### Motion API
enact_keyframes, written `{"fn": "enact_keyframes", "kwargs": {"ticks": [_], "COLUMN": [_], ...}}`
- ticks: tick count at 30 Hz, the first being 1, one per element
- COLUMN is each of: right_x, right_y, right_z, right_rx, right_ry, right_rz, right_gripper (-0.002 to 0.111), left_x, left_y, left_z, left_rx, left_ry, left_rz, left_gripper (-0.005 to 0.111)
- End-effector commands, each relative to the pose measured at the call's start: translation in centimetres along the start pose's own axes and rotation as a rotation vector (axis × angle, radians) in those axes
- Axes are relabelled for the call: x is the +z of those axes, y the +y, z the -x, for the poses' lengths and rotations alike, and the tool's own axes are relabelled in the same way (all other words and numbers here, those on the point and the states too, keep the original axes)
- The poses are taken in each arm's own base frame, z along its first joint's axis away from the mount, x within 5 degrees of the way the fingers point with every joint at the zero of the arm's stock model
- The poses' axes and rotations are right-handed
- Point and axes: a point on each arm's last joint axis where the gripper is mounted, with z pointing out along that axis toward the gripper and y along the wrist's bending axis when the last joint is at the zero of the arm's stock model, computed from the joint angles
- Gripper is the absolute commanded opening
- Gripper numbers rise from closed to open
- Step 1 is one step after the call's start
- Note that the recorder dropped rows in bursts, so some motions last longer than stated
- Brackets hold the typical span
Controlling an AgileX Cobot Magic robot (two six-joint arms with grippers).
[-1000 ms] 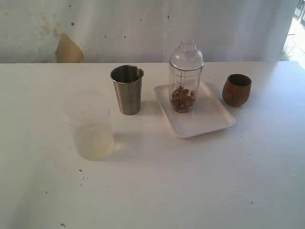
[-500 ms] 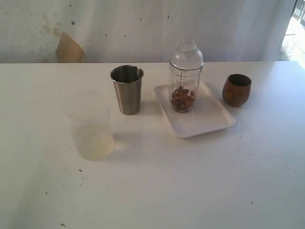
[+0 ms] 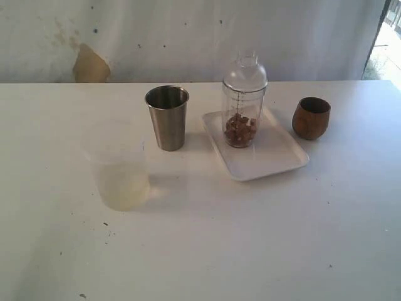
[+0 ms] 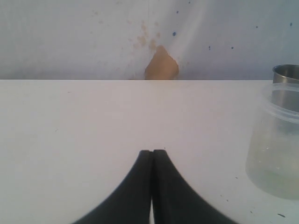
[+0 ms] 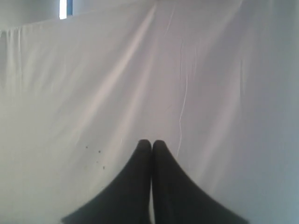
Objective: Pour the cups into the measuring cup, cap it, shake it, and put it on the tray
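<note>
The table (image 3: 250,244) carries the tray (image 3: 279,162); on it the capped measuring cup (image 3: 243,103) stands upright, held by neither tool. A translucent cup (image 4: 275,140) stands ahead of the clenched, empty left tool (image 4: 152,151), with the steel tumbler (image 4: 286,72) just beyond. The wooden cup (image 3: 311,117) sits beside the tray. The right tool (image 5: 151,142), clenched, faces what seems to be white cloth.

The right tool has risen and shut; around the table only the light changes: glare in the upper right corner eases, and a dark strip (image 3: 369,44) beside the backdrop (image 3: 294,31) now shows.
</note>
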Motion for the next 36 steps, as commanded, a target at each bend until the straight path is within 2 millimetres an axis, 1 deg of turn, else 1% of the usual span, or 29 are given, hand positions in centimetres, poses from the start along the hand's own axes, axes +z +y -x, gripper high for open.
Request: {"fn": "enact_keyframes", "kwargs": {"ticks": [1, 3, 4, 6, 8, 11, 31, 36], "right_x": [-3.6, -4.8, -5.9, -7.2, -8.0, -8.6, -8.8, -8.9], "right_y": [0.8, 0.9, 0.9, 0.9, 0.8, 0.7, 0.9, 0.7], "right_z": [0.8, 1.0, 1.3, 1.5, 1.7, 1.9, 2.0, 2.0], "right_rx": [-0.014, -0.02, -0.025, -0.029, -0.03, -0.031, -0.033, -0.031], "right_ry": [-0.071, -0.095, -0.117, -0.142, -0.158, -0.171, -0.181, -0.176], "right_rz": [-0.027, -0.051, -0.081, -0.123, -0.16, -0.187, -0.18, -0.201], "right_gripper": [0.0, 0.0, 0.0, 0.0, 0.0, 0.0, 0.0, 0.0], "left_x": [0.0, 0.0, 0.0, 0.0, 0.0, 0.0, 0.0, 0.0], "left_y": [0.0, 0.0, 0.0, 0.0, 0.0, 0.0, 0.0, 0.0], "left_z": [-0.1, -0.1, -0.1, -0.1, -0.1, -0.1, -0.1, -0.1], "left_rx": [-0.002, -0.002, -0.002, -0.002, -0.002, -0.002, -0.002, -0.002], "left_ry": [-0.002, -0.002, -0.002, -0.002, -0.002, -0.002, -0.002, -0.002], "left_rz": [-0.001, -0.001, -0.001, -0.001, -0.001, -0.001, -0.001, -0.001], "left_gripper": [0.0, 0.0, 0.0, 0.0, 0.0, 0.0, 0.0, 0.0]}}
